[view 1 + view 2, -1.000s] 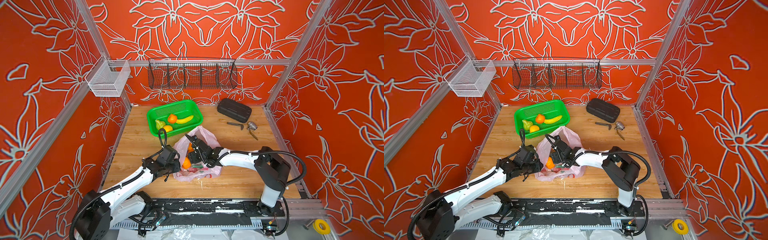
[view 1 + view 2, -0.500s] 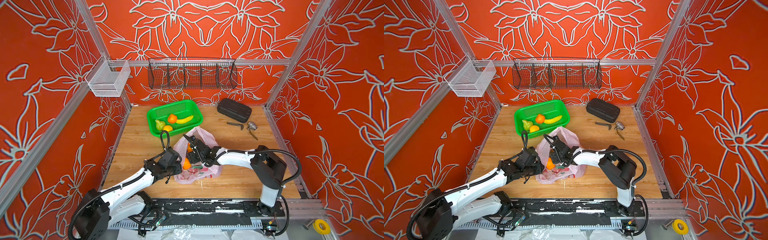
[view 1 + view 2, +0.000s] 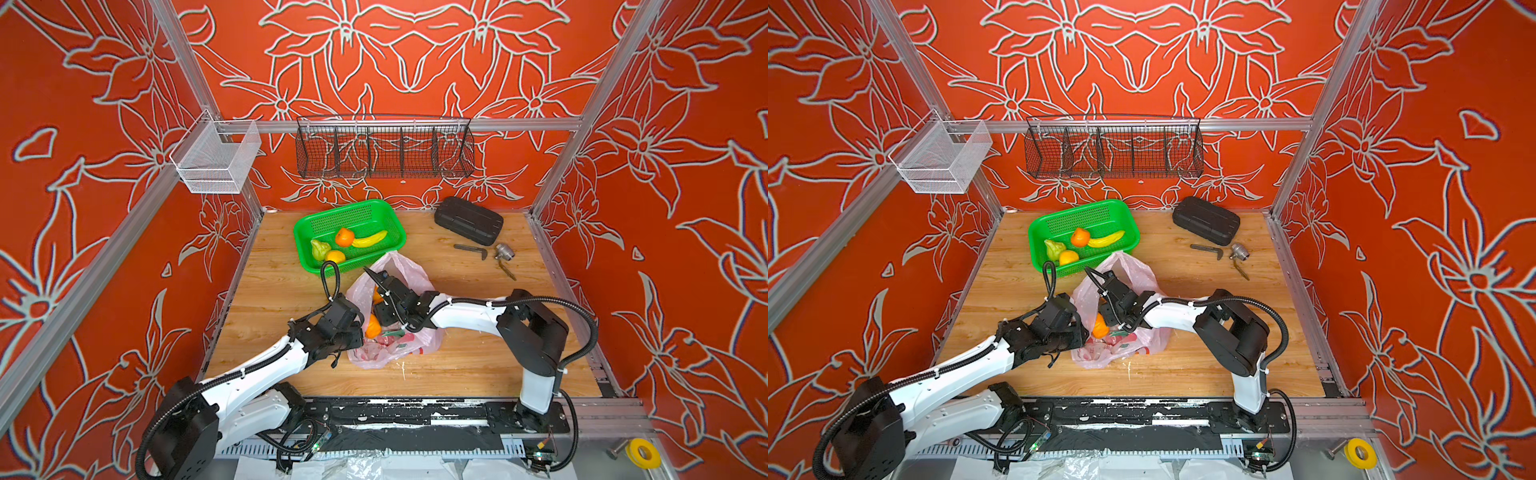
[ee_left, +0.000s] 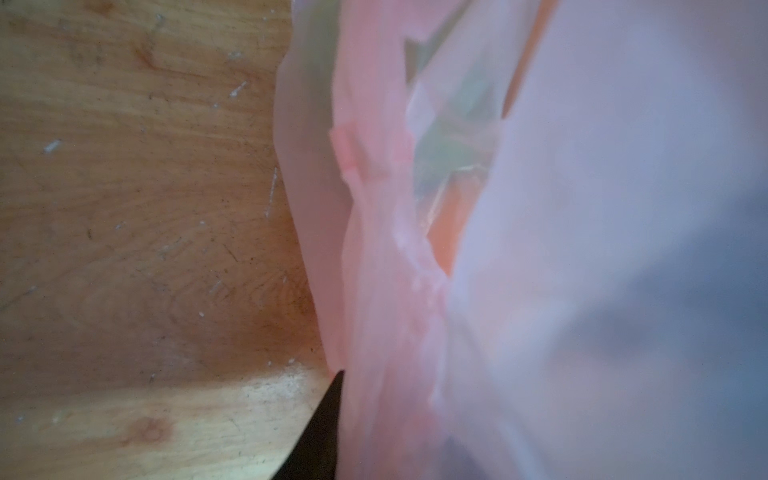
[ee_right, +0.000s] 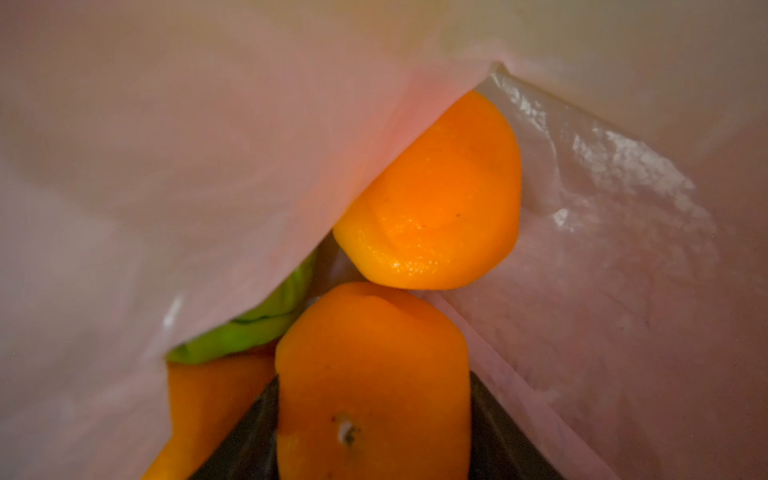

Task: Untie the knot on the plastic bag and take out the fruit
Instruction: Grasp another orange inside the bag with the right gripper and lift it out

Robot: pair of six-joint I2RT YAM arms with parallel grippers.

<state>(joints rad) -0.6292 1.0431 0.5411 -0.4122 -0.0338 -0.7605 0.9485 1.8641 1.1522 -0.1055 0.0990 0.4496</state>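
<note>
Right wrist, orange (image 5: 372, 374) between tool (image 5: 372, 419) jaws, in bag (image 5: 166, 145)

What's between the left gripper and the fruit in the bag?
Only the plastic bag's pink film. In the left wrist view the left gripper's finger lies outside it, orange and green fruit blurred behind.

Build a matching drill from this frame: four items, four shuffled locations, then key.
1 banana
2 black case
3 yellow tape roll
4 orange nearest the right wrist camera

A between the fingers of the right claw, inside the pink bag
B in the green basket
C off the table, beyond its front right corner
D on the table, back right

Pairs: 1-B, 2-D, 3-C, 4-A
</note>
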